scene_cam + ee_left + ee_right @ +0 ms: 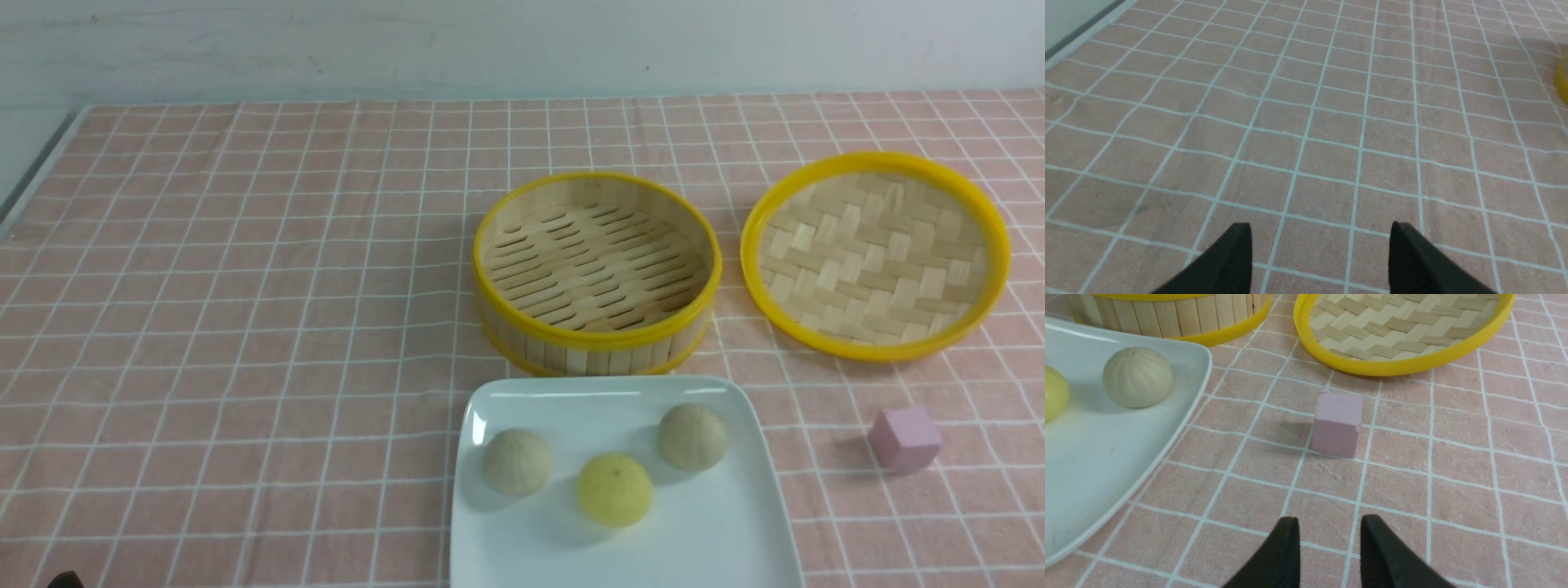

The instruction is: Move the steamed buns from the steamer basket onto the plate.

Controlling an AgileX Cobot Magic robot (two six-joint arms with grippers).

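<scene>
Three steamed buns lie on the white square plate [727, 539]: a greyish-beige one [517, 462] at its left, a yellow one [615, 490] in the middle, another greyish-beige one [692, 437] at its right. Behind the plate stands the bamboo steamer basket [598, 269], with nothing in it. My left gripper [1321, 228] is open over bare cloth, far from the plate. Just right of the plate, my right gripper [1330, 520] hangs open with a narrow gap, holding nothing. Its view shows the plate [1106, 457], one beige bun [1137, 377] and the yellow bun's edge [1054, 398].
The shallow woven lid [875, 255] lies right of the basket. A pink cube [904, 438] sits on the checked cloth right of the plate, a little ahead of my right gripper [1337, 424]. The table's left edge [37, 167] runs along the wall.
</scene>
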